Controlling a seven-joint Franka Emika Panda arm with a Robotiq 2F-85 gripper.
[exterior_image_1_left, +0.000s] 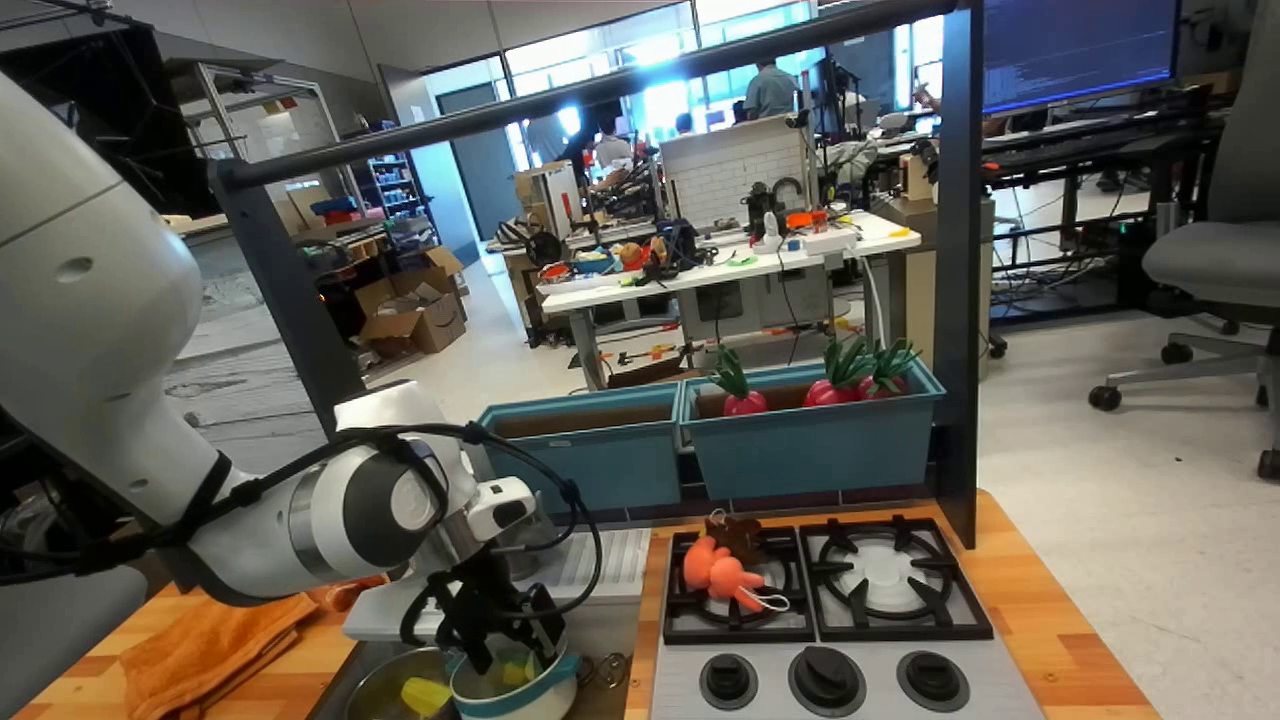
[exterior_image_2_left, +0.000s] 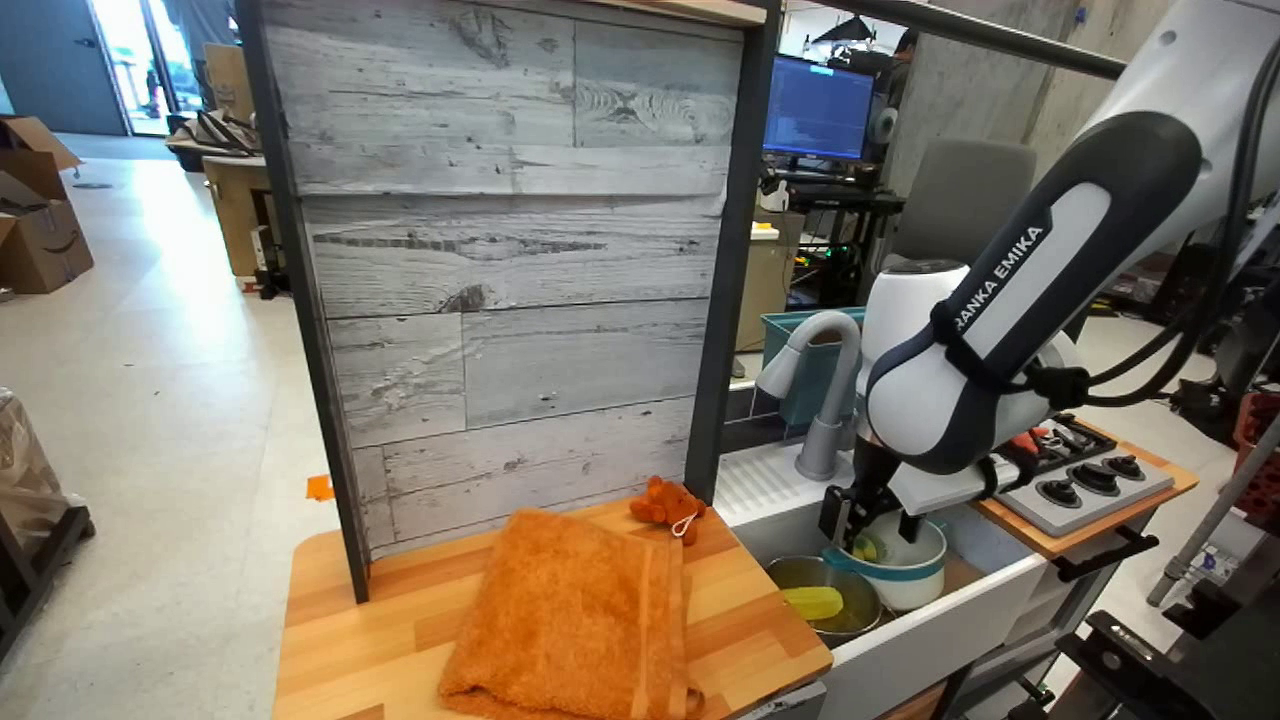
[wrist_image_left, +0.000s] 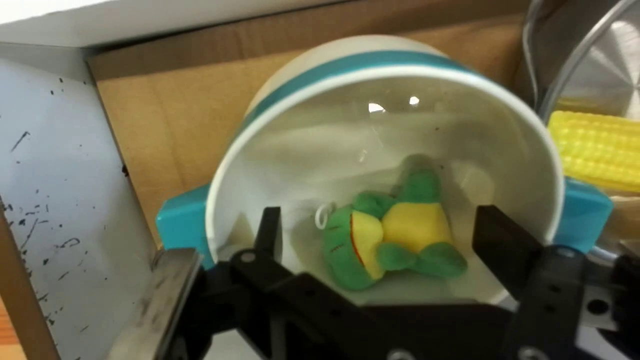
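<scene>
My gripper stands wide open, reaching down into a white pot with a teal band and teal handles. Inside the pot lies a green and yellow plush toy on its side, with a small white loop at its head. It sits in the gap as seen in the wrist view, with space between it and each of the fingers; nothing is gripped. Both exterior views show the gripper at the pot, its tips at about rim level. Beside the pot, a yellow corn cob lies in a metal pan.
Pot and pan stand in the sink, with its white front wall close by. A grey faucet rises behind. The stove carries an orange plush. An orange towel lies on the wooden counter.
</scene>
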